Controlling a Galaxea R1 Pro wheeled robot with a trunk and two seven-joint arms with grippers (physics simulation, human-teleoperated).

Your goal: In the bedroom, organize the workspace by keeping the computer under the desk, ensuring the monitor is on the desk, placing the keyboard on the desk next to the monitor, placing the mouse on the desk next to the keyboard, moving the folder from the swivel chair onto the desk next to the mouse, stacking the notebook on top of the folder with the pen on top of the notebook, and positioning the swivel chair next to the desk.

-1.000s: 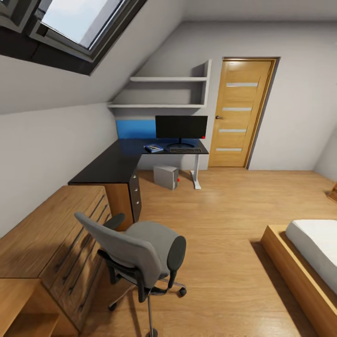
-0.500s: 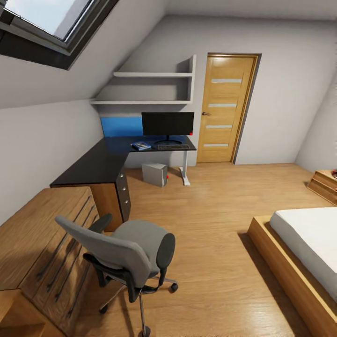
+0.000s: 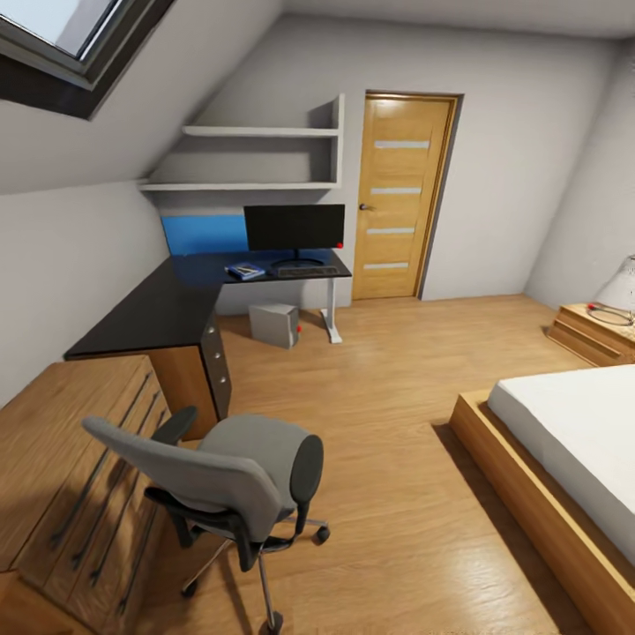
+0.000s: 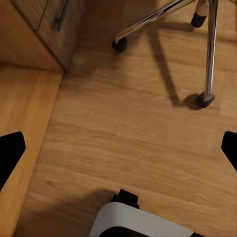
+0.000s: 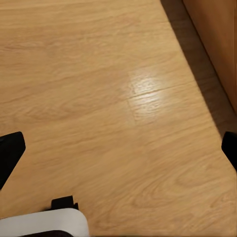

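Above bare floor (image 5: pixel 123 98), both end effectors wide open, empty.

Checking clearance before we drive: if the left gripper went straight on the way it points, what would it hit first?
Most likely the bare wood floor. The open left gripper points down at it, with the chair's chrome legs further off, though depth is uncertain.

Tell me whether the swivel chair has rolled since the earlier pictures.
No. The swivel chair keeps its place beside the wooden dresser; the camera turned.
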